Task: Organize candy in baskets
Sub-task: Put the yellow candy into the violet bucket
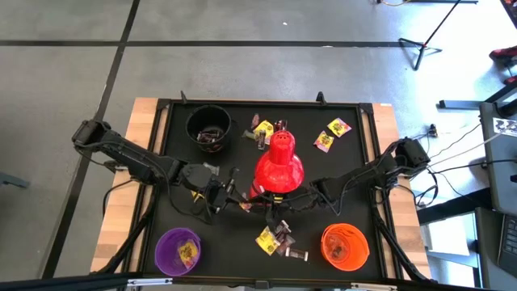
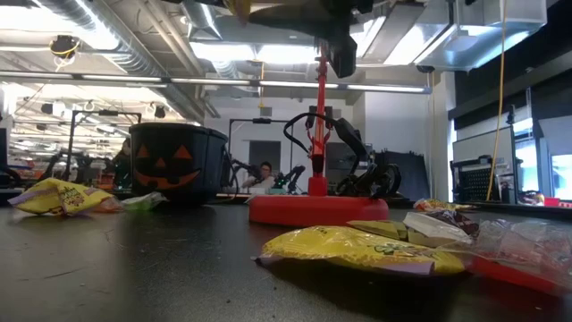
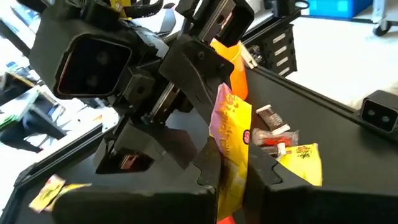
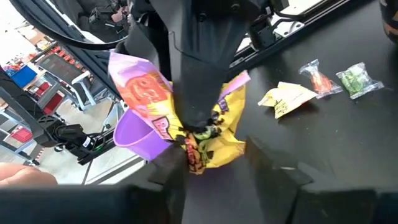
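A yellow wrapped candy [image 3: 231,134] hangs in the air over the middle of the black tray [image 1: 355,153], just in front of the red lamp [image 1: 279,166]. My left gripper [image 3: 233,186] comes from the table's left and is shut on this candy [image 4: 217,140]. My right gripper [image 4: 217,165] comes from the right and meets it there, open, with one finger on either side of the candy. The black bucket [image 1: 208,129] stands far left. The purple bucket [image 1: 178,250] is near left and the orange bucket [image 1: 345,245] near right. My left gripper pinches the crumpled yellow wrapper about its middle [image 4: 208,127] between its two fingers, which come roughly level from the table's left. The candy is clear of the tray, and its wrapper ends stick out on both sides of the fingers. My right gripper's fingers [image 4: 168,171] stand close beside the candy; whether one touches it I cannot tell.
The red lamp's base [image 2: 317,208] fills the tray's centre, just behind both grippers. Loose candies lie far right [image 1: 331,133], near the black bucket [image 1: 262,129] and at the near edge [image 1: 279,241]. The purple bucket holds a yellow candy [image 1: 187,252].
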